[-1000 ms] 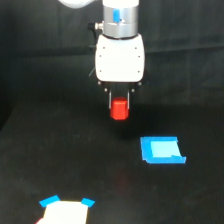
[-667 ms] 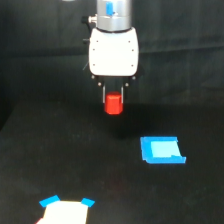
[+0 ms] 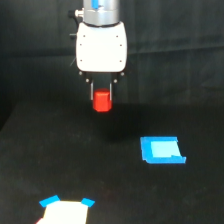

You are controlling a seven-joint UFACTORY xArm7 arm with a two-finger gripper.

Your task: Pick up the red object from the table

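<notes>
Up between the pincer's two dark fingers (image 3: 92, 92) I see the small red-orange stubby block (image 3: 102, 101), held clear above the flat black matte counter (image 3: 60, 160) with nothing touching its underside. My pincer (image 3: 102, 98) is closed to about the block's own width, one thin finger on each side of it, and the block's lower half sticks out below the fingertips. It hangs upright as far as I can judge; the picture is too soft for me to make out its facets.

Directly above the fingers sits the white rounded housing of the arm's wrist (image 3: 101, 47), with a grey and blue joint on top running out of the upper edge of the view. The arm points straight down.

Further out, on the counter to the exterior view's right and nearer than the block, lies a flat blue rectangular piece (image 3: 161, 150) with a paler centre, well apart from the pincer. At the near edge toward the exterior view's left I see a pale sheet with blue corners (image 3: 65, 209), cut off by the bottom of the picture. Behind everything the backdrop is as dark as the counter.
</notes>
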